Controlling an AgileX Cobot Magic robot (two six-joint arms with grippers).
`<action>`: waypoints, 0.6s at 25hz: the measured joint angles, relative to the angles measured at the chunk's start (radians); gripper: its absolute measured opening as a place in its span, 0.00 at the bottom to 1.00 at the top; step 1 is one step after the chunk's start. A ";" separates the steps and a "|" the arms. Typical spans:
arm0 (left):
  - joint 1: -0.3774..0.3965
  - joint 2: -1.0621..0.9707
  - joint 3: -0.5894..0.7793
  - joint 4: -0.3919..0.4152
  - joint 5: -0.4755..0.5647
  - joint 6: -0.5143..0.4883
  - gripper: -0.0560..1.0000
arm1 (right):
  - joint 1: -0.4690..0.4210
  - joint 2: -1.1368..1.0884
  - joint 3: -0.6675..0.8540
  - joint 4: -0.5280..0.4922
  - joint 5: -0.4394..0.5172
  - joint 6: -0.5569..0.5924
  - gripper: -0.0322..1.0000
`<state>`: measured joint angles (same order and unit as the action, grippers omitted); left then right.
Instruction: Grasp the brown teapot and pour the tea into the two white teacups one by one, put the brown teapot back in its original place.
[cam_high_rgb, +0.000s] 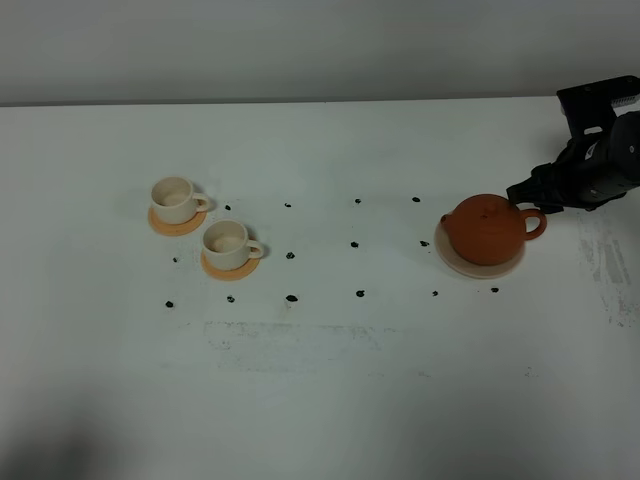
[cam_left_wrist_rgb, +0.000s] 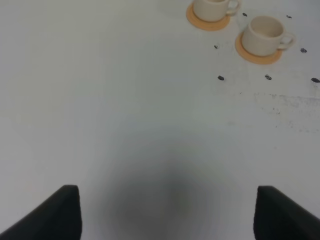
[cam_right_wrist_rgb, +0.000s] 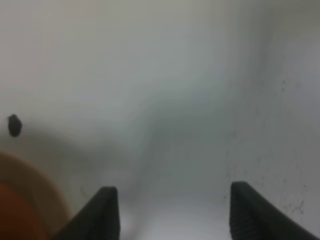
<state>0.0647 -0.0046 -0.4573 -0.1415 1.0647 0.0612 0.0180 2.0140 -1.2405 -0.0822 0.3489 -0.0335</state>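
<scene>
L gripper (cam_left_wrist_rgb: 170, 217) only shows on its own cam: fingers wide apart, nothing btwn them, bare table (cam_high_rgb: 330, 400) below, both cups further off. From the high cam, far left: back cup (cam_high_rgb: 175, 198) and front cup (cam_high_rgb: 228, 238), each upright on its own orange coaster (cam_high_rgb: 172, 224), handles pointing right, near each other but apart. Black dots (cam_high_rgb: 290, 255) scattered across the middle. Right side: pot (cam_high_rgb: 485, 228) sits on the saucer (cam_high_rgb: 482, 266), lid on, spout left, handle right. R gripper (cam_high_rgb: 528, 192) is just beside the handle, fingers about half open, gripping nothing; can't tell if it touches
</scene>
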 joint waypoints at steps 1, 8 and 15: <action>0.000 0.000 0.000 0.000 0.000 0.000 0.69 | 0.000 0.000 0.000 0.001 0.009 0.000 0.49; 0.000 0.000 0.000 0.000 0.000 -0.001 0.69 | 0.000 0.000 -0.002 0.003 0.051 0.001 0.49; 0.000 0.000 0.000 0.000 0.000 -0.001 0.69 | -0.004 -0.003 -0.004 0.002 0.118 0.001 0.48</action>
<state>0.0647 -0.0046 -0.4573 -0.1415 1.0647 0.0603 0.0139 2.0107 -1.2442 -0.0798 0.4666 -0.0326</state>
